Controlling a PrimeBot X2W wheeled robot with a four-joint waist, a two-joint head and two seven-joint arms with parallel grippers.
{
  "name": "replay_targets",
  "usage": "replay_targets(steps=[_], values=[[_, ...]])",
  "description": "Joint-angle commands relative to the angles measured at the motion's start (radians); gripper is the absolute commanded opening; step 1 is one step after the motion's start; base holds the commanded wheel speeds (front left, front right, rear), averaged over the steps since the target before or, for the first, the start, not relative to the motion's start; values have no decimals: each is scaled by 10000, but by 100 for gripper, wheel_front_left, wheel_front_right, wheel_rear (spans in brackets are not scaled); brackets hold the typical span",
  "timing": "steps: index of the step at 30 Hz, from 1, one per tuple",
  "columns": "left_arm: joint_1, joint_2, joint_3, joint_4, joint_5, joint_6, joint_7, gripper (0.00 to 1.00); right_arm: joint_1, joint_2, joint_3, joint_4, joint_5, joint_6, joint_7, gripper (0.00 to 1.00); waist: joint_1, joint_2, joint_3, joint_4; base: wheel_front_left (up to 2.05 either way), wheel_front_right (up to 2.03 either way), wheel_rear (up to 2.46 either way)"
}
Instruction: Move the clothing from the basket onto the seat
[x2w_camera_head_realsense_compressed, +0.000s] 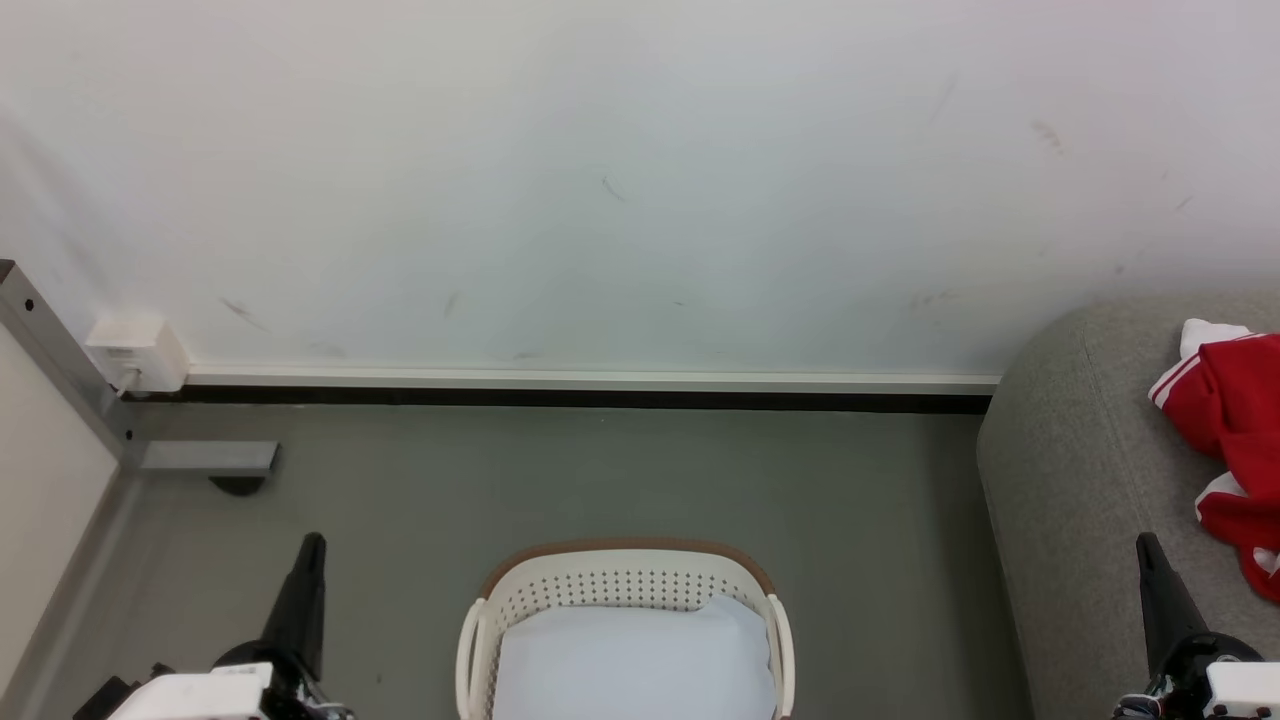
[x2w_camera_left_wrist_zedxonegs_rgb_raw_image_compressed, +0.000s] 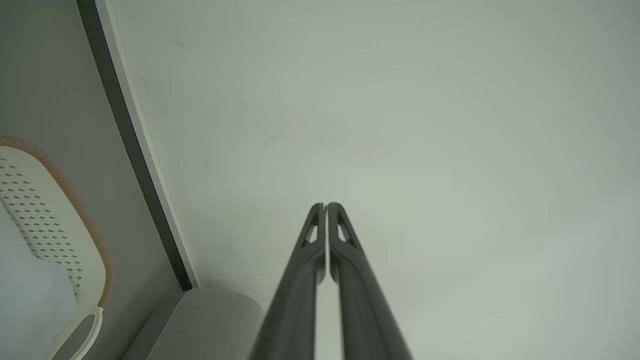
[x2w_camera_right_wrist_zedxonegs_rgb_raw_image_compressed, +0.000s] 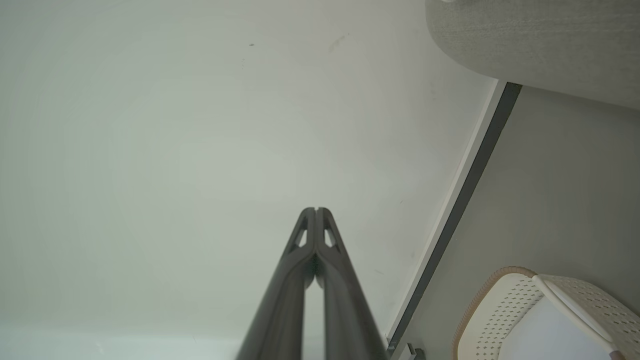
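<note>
The red clothing (x2w_camera_head_realsense_compressed: 1237, 440) with white striped trim lies crumpled on the grey seat (x2w_camera_head_realsense_compressed: 1080, 470) at the right edge of the head view. The cream-white basket (x2w_camera_head_realsense_compressed: 620, 578) with its brown rim stands on the floor at bottom centre, and a pale bluish-white sheet (x2w_camera_head_realsense_compressed: 635, 660) lies flat inside it. My left gripper (x2w_camera_head_realsense_compressed: 312, 545) is shut at lower left, well left of the basket, its tips (x2w_camera_left_wrist_zedxonegs_rgb_raw_image_compressed: 325, 206) pressed together and empty. My right gripper (x2w_camera_head_realsense_compressed: 1146, 545) is shut at lower right, in front of the seat, its tips (x2w_camera_right_wrist_zedxonegs_rgb_raw_image_compressed: 315, 210) also together and empty.
A white wall (x2w_camera_head_realsense_compressed: 600, 180) with a dark baseboard (x2w_camera_head_realsense_compressed: 580, 398) runs behind the basket. A grey metal post (x2w_camera_head_realsense_compressed: 60, 360) and bracket (x2w_camera_head_realsense_compressed: 210, 458) stand at the far left, with a white box (x2w_camera_head_realsense_compressed: 138, 352) on the wall. Grey floor (x2w_camera_head_realsense_compressed: 620, 470) lies between wall and basket.
</note>
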Motion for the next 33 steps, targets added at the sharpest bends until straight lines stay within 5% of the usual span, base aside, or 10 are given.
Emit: replay_targets(steps=[1,33], values=[[-70,70,18,-37,-140,-46,34,0,-123,4,-37,-55,24,-21,26,0,0,0,0,0,0,0,0],[-70,69,18,-38,-140,-46,33,0,-124,4,-38,-55,25,-21,25,0,0,0,0,0,0,0,0]])
